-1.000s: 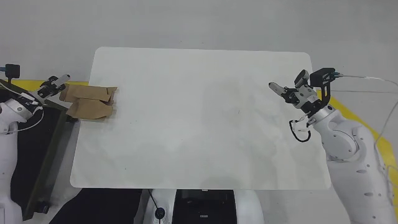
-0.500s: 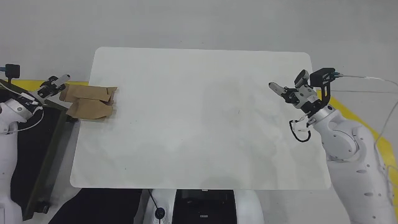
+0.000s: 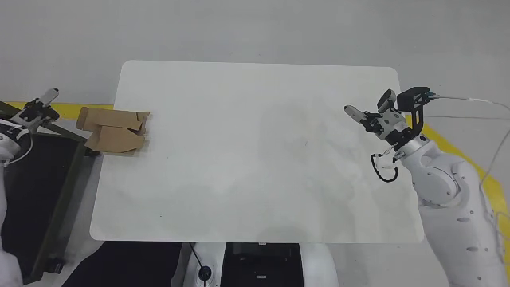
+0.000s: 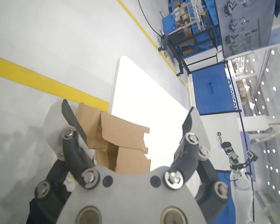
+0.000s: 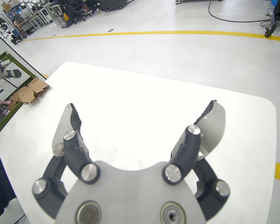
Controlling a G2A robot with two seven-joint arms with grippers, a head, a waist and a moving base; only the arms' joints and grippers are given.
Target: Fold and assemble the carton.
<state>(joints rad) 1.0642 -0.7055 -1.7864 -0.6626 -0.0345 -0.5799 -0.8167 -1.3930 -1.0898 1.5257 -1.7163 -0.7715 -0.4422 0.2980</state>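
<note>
The brown cardboard carton (image 3: 115,129) lies partly unfolded, with loose flaps, at the left edge of the white table (image 3: 255,175). It hangs a little over that edge. My left gripper (image 3: 40,105) hovers off the table to the carton's left, apart from it. In the left wrist view that gripper (image 4: 128,113) stands open, and the carton (image 4: 123,138) lies beyond its fingers. My right gripper (image 3: 366,118) is open over the table's right side, far from the carton. Its own view shows the right gripper (image 5: 141,108) holding nothing, with the carton (image 5: 29,92) at the far edge.
A dark rack (image 3: 48,199) stands beside the table's left edge, below my left arm. A yellow floor line (image 3: 446,139) runs by the right arm. The table's wide middle (image 3: 263,143) is bare white.
My left gripper has drawn back to the left, off the carton's edge and away from the table. The carton stays where it was. The right arm has not moved.
</note>
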